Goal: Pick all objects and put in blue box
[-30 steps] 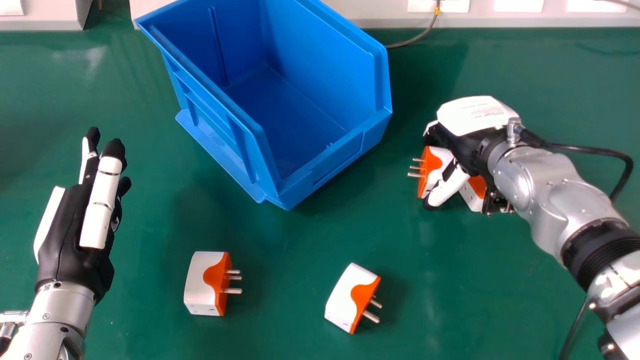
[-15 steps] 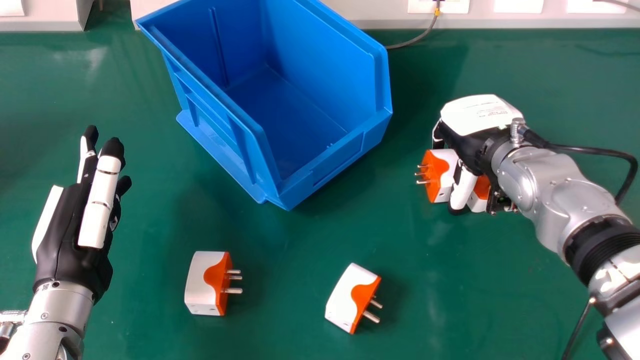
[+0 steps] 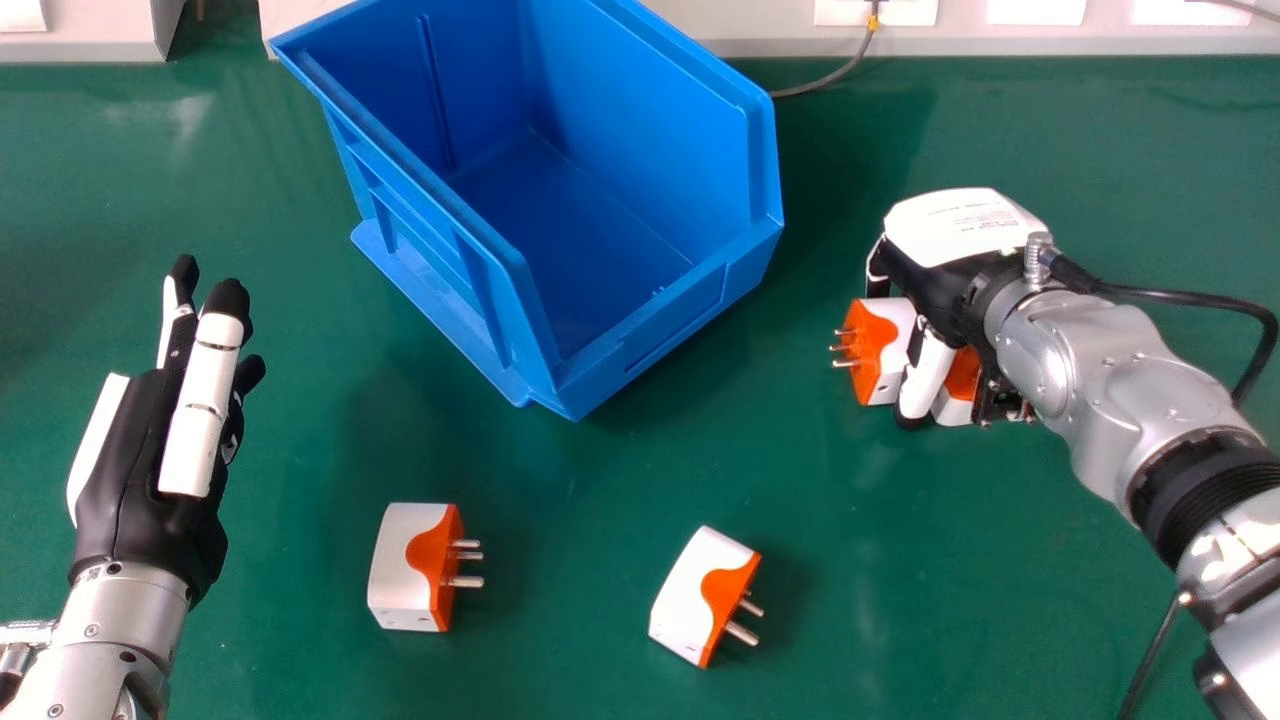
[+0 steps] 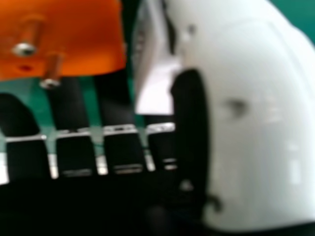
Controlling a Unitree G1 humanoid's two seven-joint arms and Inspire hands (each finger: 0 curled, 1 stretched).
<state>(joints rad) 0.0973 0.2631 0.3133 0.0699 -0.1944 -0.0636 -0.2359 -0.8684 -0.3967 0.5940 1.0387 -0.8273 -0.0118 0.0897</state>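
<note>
The right hand (image 3: 928,290) has been drawing back toward the right, and the outer plug (image 3: 888,360) has been shifting along with it — so this plug is coming farther from the blue box (image 3: 645,100), not nearer. Now the inner plug (image 3: 960,388) is lying just under the palm; whether the hand is clamping either one, I cannot tell. The left hand (image 3: 130,470) is waiting at left, fingers straight — and all the plugs in sight are still needing to go in.

Blue box (image 3: 670,310), white-and-orange plugs (image 3: 400,570), green table (image 3: 560,560), silver forearm (image 3: 1130,390)
</note>
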